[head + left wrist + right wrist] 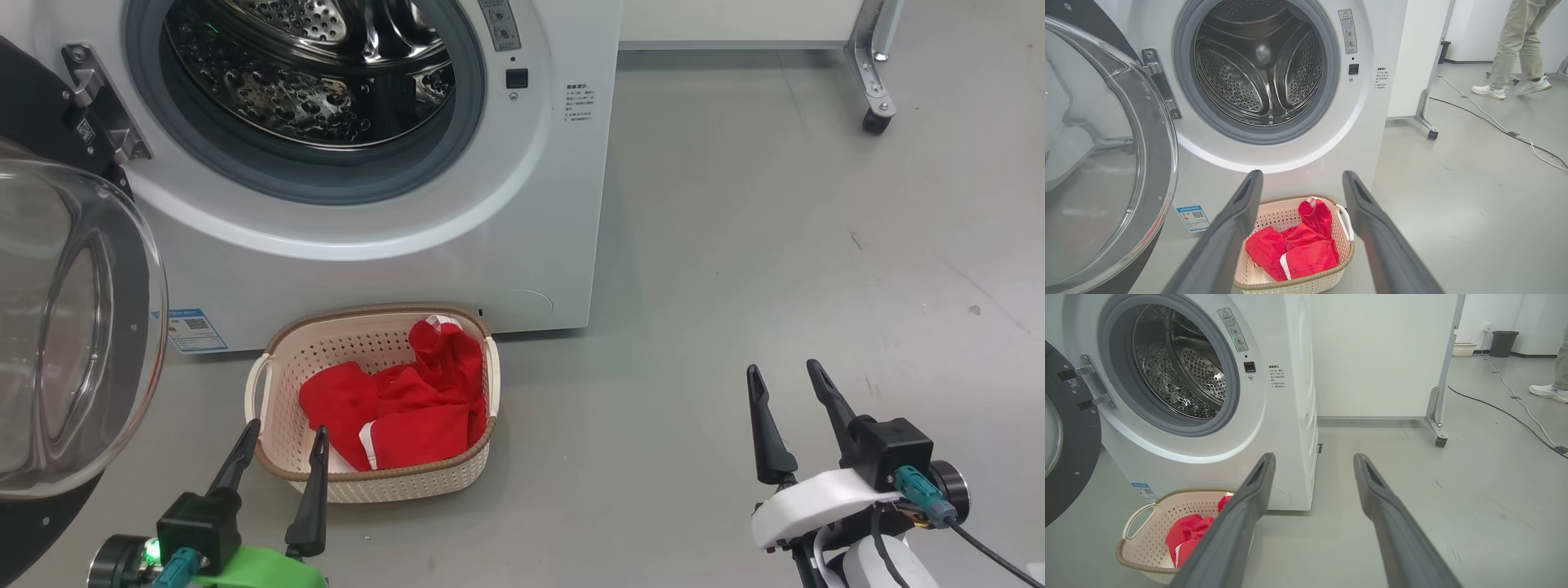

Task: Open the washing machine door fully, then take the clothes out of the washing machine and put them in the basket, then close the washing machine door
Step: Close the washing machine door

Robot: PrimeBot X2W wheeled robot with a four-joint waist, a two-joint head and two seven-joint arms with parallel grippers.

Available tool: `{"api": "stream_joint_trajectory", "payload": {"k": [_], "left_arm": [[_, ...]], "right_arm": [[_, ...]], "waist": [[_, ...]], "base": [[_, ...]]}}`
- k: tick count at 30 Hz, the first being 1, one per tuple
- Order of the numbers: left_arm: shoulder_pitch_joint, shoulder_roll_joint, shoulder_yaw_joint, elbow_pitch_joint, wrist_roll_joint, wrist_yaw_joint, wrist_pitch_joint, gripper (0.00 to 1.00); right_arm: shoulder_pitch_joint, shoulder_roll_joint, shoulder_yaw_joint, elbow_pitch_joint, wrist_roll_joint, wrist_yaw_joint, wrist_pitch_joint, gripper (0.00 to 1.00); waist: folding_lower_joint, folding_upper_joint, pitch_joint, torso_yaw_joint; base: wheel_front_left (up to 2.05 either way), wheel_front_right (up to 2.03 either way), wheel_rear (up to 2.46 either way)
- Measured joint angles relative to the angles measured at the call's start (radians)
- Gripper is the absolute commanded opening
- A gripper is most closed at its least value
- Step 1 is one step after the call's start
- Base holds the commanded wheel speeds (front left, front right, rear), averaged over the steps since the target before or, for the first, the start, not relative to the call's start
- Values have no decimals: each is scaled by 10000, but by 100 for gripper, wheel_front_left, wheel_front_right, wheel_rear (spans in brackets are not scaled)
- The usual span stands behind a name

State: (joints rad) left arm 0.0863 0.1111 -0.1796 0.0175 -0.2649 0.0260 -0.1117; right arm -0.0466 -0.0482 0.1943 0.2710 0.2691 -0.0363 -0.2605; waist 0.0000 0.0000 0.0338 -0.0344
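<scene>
At left, the door (73, 327) is swung wide open; the left gripper (287, 427) is held empty, fingers apart, just before the basket (392, 483), where the clothes (416, 400) are piled at the foot of the washer (490, 245). At right, the right gripper (781, 367) is likewise spread and empty; only the door's closing is judged outstanding.

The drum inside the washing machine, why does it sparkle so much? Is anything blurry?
Head view: the steel drum mirrors the room light as bright specks. Left wrist view: hazy reflections swim in the washing machine door, and the left tool's fingers, so close to the camera, look a bit soft.
</scene>
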Motion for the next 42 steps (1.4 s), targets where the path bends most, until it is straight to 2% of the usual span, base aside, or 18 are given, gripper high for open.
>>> {"api": "stream_joint_trajectory", "payload": {"k": [25, 34, 42], "left_arm": [[48, 12, -31, -249, 13, 52, 48, 100], [42, -17, -73, -290, 10, 54, -54, 100], [41, -35, -4, -293, 12, 192, -140, 100]], "right_arm": [[123, 25, -224, -50, -4, -13, 0, 100], [163, 29, -364, -127, -75, -27, 0, 100], [178, 29, -416, -205, -132, -13, 0, 100]], "waist": [[0, 0, 1, 195], [0, 0, -83, 671], [0, 0, -107, 1565]], "base": [[-3, 3, 0], [0, 0, 0], [0, 0, 0]]}}
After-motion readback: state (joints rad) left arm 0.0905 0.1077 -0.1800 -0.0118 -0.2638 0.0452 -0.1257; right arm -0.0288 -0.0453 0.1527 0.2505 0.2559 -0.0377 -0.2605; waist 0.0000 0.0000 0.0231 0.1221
